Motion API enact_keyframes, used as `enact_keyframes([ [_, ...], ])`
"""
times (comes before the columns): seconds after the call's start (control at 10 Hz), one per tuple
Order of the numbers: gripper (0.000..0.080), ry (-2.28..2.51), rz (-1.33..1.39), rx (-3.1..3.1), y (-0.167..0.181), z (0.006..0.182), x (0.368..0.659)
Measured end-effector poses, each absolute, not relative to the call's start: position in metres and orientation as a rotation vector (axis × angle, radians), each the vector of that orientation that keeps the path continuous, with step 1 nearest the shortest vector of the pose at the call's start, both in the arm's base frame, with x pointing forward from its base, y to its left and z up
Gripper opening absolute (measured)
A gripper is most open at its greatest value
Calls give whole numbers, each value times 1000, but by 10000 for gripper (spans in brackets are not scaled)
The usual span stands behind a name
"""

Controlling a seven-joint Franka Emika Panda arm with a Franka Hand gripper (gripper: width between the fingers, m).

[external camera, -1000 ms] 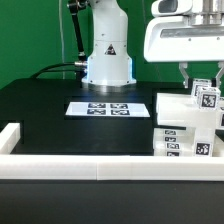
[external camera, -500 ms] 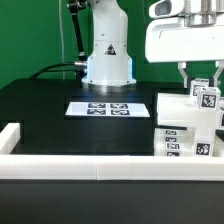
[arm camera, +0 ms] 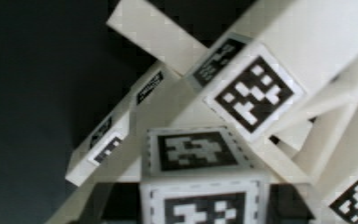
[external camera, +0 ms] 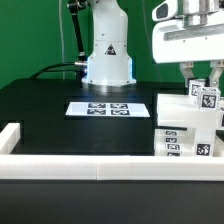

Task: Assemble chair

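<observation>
While the arm hangs over the black table [external camera: 60,115], the moment reads as follows.

Chair: a chunky stack of white tagged blocks, the chair [external camera: 186,128], stands at the exterior view's right, close against the long white border wall [external camera: 80,167] in front of it.

Top piece: a small tagged block [external camera: 207,97] sits highest on the stack, directly under the tool.

Tool: the gripper [external camera: 200,80] is down at that top piece with its fingers drawn narrow. They appear to be pinched on part of the block, though the exterior view is too coarse to prove contact.

Wrist view: tagged white faces and slanted bars of the chair [arm camera: 211,150] fill the picture at close range; which bar belongs to which part I cannot tell.

Marker board: the marker board [external camera: 98,107] lies flat near the robot base [external camera: 107,62], well apart from the stack.

Step, as a judgement: seating or turning an upper piece into the assembly.

Risk one: a tilted piece could bind in its joint if pressed or twisted off-axis.

Risk two: sideways force from the fingers could shove the whole stack along the table, since nothing visible braces it except the wall.

Risk three: a thin pinch on smooth plastic may slip, leaving the piece half joined.
</observation>
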State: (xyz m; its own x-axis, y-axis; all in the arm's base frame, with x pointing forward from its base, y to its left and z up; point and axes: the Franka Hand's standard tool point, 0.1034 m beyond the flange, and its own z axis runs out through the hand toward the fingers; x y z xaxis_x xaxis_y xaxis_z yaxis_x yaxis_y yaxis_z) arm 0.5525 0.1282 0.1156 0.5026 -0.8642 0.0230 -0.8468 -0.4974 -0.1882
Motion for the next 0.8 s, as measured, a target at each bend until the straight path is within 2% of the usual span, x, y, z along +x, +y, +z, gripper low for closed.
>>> enact_keyframes([
  [0.5, 287, 1923, -99, -2225, 127, 116, 553],
  [0.8, 299, 1922, -100, -2224, 128, 116, 553],
])
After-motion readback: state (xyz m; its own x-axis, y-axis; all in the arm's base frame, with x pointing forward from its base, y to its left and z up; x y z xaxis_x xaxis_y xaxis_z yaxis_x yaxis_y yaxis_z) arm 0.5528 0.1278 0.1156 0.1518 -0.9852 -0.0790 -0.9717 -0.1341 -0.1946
